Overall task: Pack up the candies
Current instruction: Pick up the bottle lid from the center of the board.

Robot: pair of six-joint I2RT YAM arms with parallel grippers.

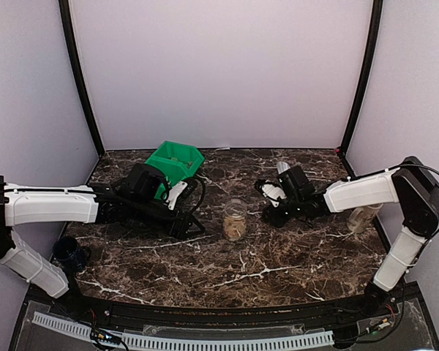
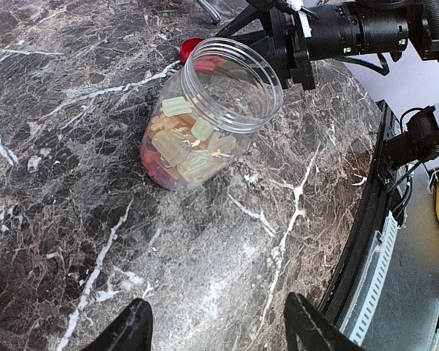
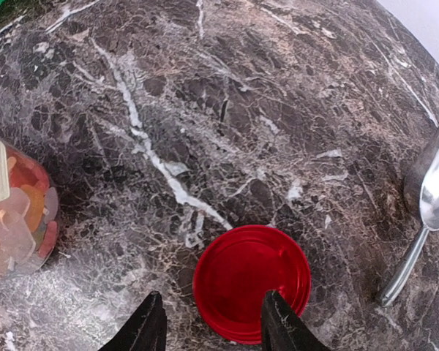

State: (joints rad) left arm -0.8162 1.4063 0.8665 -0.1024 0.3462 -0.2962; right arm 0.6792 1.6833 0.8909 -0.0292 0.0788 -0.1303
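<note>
Left gripper [image 2: 216, 325]: fingers wide apart, empty, over bare marble table [image 2: 73, 219]. Right gripper [image 3: 212, 296]: fingers apart above red lid [image 3: 252, 281], not clamped on it. Candies [image 2: 183, 142] inside uncapped clear jar [image 2: 227, 80], table centre, between arms. Spoon [image 3: 432, 197] seen best in right wrist view. Top view adds green bin [image 1: 177, 161], back left.

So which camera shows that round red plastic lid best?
The right wrist view: the round red plastic lid fills the foreground, whole, flat on the marble table. The left wrist view shows only a red sliver behind the clear plastic jar; the top view doesn't clearly show it.
</note>
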